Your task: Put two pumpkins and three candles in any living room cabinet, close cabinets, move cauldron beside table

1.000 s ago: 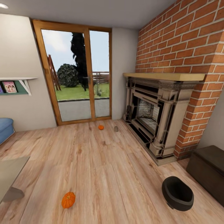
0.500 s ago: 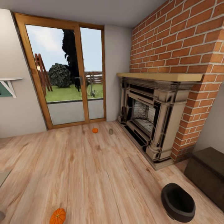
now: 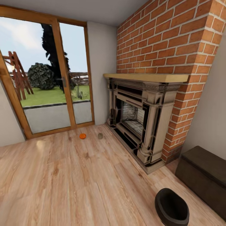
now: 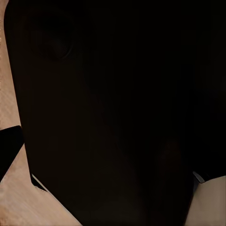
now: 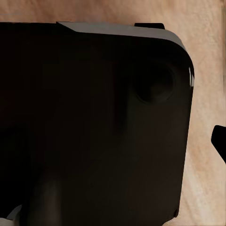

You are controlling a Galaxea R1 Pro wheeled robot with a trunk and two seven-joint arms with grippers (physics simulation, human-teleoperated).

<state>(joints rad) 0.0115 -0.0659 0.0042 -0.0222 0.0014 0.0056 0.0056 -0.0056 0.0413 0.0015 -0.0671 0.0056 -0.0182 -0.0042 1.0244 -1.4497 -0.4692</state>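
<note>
A small orange pumpkin (image 3: 82, 136) lies on the wood floor near the glass door. A stubby grey-beige candle (image 3: 100, 136) stands just to its right, a short gap apart. The black wide-mouthed cauldron (image 3: 171, 207) sits on the floor at the lower right of the head view, partly cut by the frame's bottom edge. Right of it, against the wall, stands the dark-brown cabinet (image 3: 204, 175), its front shut. Both wrist views look at a large black body close up, with strips of wood floor around it.
An ornate beige fireplace (image 3: 141, 119) juts from the brick wall (image 3: 169, 40), and its base reaches onto the floor. A wood-framed glass door (image 3: 47, 81) fills the far wall. Bare wood floor (image 3: 78, 188) stretches across the middle and left.
The whole picture has shifted left, so the camera has turned right. The nearer pumpkin, the table corner and the blue seat have left the frame. Nothing itself moved.
</note>
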